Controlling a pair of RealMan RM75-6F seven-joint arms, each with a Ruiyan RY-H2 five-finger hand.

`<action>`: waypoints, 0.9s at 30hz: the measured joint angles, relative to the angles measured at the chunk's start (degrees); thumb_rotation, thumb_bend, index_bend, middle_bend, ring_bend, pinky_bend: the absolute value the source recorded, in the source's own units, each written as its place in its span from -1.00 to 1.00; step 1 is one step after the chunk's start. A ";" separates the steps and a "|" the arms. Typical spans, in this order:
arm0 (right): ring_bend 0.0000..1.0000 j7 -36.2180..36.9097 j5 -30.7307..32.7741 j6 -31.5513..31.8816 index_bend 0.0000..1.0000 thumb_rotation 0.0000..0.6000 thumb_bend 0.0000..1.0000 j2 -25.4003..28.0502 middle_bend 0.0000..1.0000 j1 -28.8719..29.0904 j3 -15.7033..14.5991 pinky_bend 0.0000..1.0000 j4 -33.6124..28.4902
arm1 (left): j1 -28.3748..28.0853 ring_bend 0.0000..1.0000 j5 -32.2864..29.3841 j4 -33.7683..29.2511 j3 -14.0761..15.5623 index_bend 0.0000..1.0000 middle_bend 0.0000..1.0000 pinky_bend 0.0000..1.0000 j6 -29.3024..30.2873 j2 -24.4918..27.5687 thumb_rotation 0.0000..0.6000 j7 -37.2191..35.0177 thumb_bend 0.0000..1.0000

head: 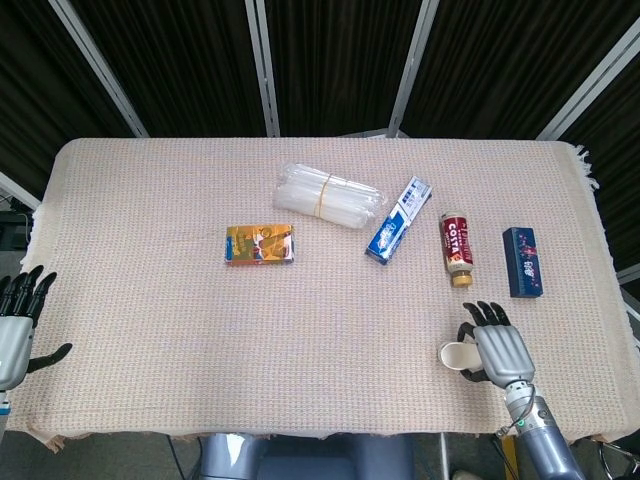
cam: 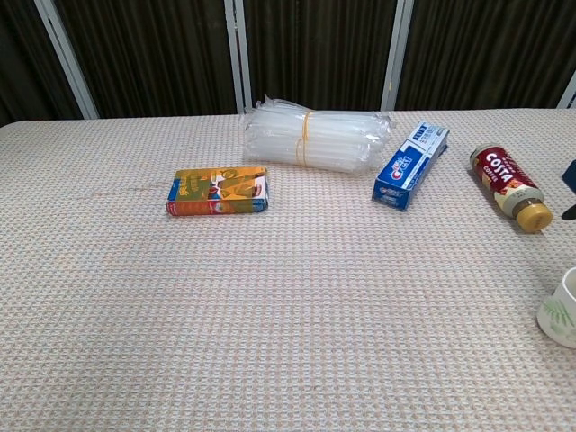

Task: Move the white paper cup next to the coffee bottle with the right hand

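Gripping the white paper cup (head: 455, 354), the right robot hand (head: 497, 352) sits at the coffee bottle's (head: 457, 249) 6 o'clock. Blue box (head: 524, 262) lies at the bottle's 3 o'clock, toothpaste box (head: 398, 220) at 10. Left robot hand (head: 17, 322) open.

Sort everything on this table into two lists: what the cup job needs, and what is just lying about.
Needed for the job:
white paper cup, tilted, against the right hand
Costa coffee bottle, lying on its side
right hand

Just lying about:
orange snack box
bundle of clear plastic sleeves
toothpaste box
dark blue box
left hand, at the table's edge
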 measured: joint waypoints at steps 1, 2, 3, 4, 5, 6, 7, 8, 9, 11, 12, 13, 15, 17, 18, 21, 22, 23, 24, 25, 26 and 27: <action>-1.00 0.14 0.06 0.02 -0.06 1.00 -0.60 -0.18 -0.74 0.14 0.23 -1.00 -0.08 | 0.00 -1.00 0.00 -0.01 0.00 -1.00 -1.00 -1.00 0.00 0.00 1.00 0.00 -0.97; -1.00 0.31 0.13 0.04 -0.06 1.00 -0.59 -0.42 -0.74 0.32 0.52 -1.00 -0.15 | 0.00 -1.00 0.00 -0.01 0.00 -1.00 -1.00 -1.00 0.01 -0.01 1.00 0.00 -0.97; -1.00 0.60 0.23 0.07 -0.06 1.00 -0.59 -0.81 -0.74 0.57 0.95 -1.00 -0.24 | 0.00 -1.00 0.00 -0.01 0.00 -1.00 -1.00 -1.00 0.01 -0.01 1.00 0.01 -0.97; -1.00 0.84 0.32 0.08 -0.06 1.00 -0.59 -1.13 -0.74 0.78 1.31 -1.00 -0.30 | -0.01 -1.00 0.00 -0.02 -0.01 -1.00 -1.00 -1.00 0.00 -0.01 1.00 0.02 -0.97; -1.00 1.07 0.46 0.07 -0.06 1.00 -0.59 -1.52 -0.74 1.03 1.72 -1.00 -0.34 | -0.02 -1.00 -0.01 -0.03 -0.01 -1.00 -1.00 -1.00 -0.01 -0.01 1.00 0.03 -0.97; -1.00 1.37 0.71 0.04 -0.06 1.00 -0.60 -2.09 -0.74 1.39 2.28 -1.00 -0.38 | -0.02 -1.00 -0.01 -0.04 -0.01 -1.00 -1.00 -1.00 -0.02 -0.01 1.00 0.03 -0.97; -1.00 1.59 0.96 -0.02 -0.05 1.00 -0.60 -2.50 -0.74 1.68 2.70 -1.00 -0.42 | -0.03 -1.00 -0.02 -0.05 -0.02 -1.00 -1.00 -1.00 -0.03 0.00 1.00 0.03 -0.97; -1.00 1.81 1.26 -0.11 -0.06 1.00 -0.60 -2.89 -0.74 1.96 3.12 -1.00 -0.45 | -0.03 -1.00 -0.03 -0.05 -0.02 -1.00 -1.00 -1.00 -0.05 0.00 1.00 0.03 -0.97; -1.00 2.12 1.81 -0.25 -0.06 1.00 -0.60 -3.48 -0.73 2.37 3.79 -1.00 -0.47 | -0.04 -1.00 -0.04 -0.05 -0.02 -1.00 -1.00 -1.00 -0.06 0.01 1.00 0.00 -0.97; -1.00 2.61 2.98 -0.45 -0.06 1.00 -0.59 -4.63 -0.73 3.10 5.01 -1.00 -0.42 | -0.06 -1.00 -0.04 -0.03 -0.02 -1.00 -1.00 -1.00 -0.11 0.03 1.00 -0.08 -0.97; -1.00 2.88 3.95 -0.58 -0.06 1.00 -0.60 -5.49 -0.73 3.64 5.82 -1.00 -0.34 | -0.07 -1.00 -0.04 -0.02 -0.02 -1.00 -1.00 -1.00 -0.14 0.04 1.00 -0.12 -0.97; -1.00 3.05 4.71 -0.67 -0.05 1.00 -0.60 -6.16 -0.73 4.06 6.42 -1.00 -0.27 | -0.09 -1.00 -0.04 -0.01 -0.02 -1.00 -1.00 -1.00 -0.18 0.05 1.00 -0.15 -0.97; -1.00 3.38 6.45 -0.84 -0.05 1.00 -0.60 -7.74 -0.73 5.01 7.78 -1.00 -0.11 | -0.15 -1.00 -0.05 0.00 -0.03 -1.00 -1.00 -1.00 -0.28 0.09 1.00 -0.21 -0.97; -1.00 3.46 7.92 -0.97 -0.05 1.00 -0.60 -8.99 -0.73 5.79 8.43 -1.00 0.08 | -0.22 -1.00 -0.09 -0.03 -0.05 -1.00 -1.00 -1.00 -0.41 0.15 1.00 -0.22 -0.97; -1.00 3.44 8.82 -1.04 -0.05 1.00 -0.60 -9.86 -0.73 6.30 8.73 -1.00 0.27 | -0.25 -1.00 -0.10 -0.05 -0.06 -1.00 -1.00 -1.00 -0.44 0.16 1.00 -0.21 -0.97; -1.00 3.59 9.71 -1.01 -0.05 1.00 -0.60 -12.14 -0.73 7.26 9.24 -1.00 1.45 | -0.32 -1.00 -0.16 -0.14 -0.09 -1.00 -1.00 -1.00 -0.55 0.19 1.00 -0.10 -0.97; -1.00 3.65 9.88 -1.00 -0.05 1.00 -0.60 -12.88 -0.73 7.52 9.34 -1.00 2.02 | -0.35 -1.00 -0.20 -0.19 -0.10 -1.00 -1.00 -1.00 -0.60 0.20 1.00 -0.04 -0.97; -1.00 3.71 10.07 -0.99 -0.05 1.00 -0.60 -13.63 -0.73 7.79 9.45 -1.00 2.64 | -0.36 -1.00 -0.21 -0.21 -0.10 -1.00 -1.00 -1.00 -0.62 0.21 1.00 -0.02 -0.97; -1.00 3.80 10.37 -1.01 -0.05 1.00 -0.60 -14.62 -0.73 8.18 9.60 -1.00 3.49 | -0.38 -1.00 -0.24 -0.22 -0.11 -1.00 -1.00 -1.00 -0.65 0.22 1.00 -0.01 -0.97; -1.00 3.86 10.65 -1.04 -0.05 1.00 -0.60 -15.35 -0.73 8.48 9.75 -1.00 4.16 | -0.41 -1.00 -0.27 -0.24 -0.13 -1.00 -1.00 -1.00 -0.71 0.25 1.00 -0.01 -0.97; -1.00 3.90 10.94 -1.07 -0.05 1.00 -0.60 -16.07 -0.73 8.80 9.89 -1.00 4.85 | -0.43 -1.00 -0.28 -0.26 -0.13 -1.00 -1.00 -1.00 -0.73 0.27 1.00 -0.02 -0.97; -1.00 3.92 11.33 -1.11 -0.05 1.00 -0.60 -16.89 -0.73 9.21 10.07 -1.00 5.69 | -0.43 -1.00 -0.29 -0.27 -0.13 -1.00 -1.00 -1.00 -0.76 0.28 1.00 -0.03 -0.97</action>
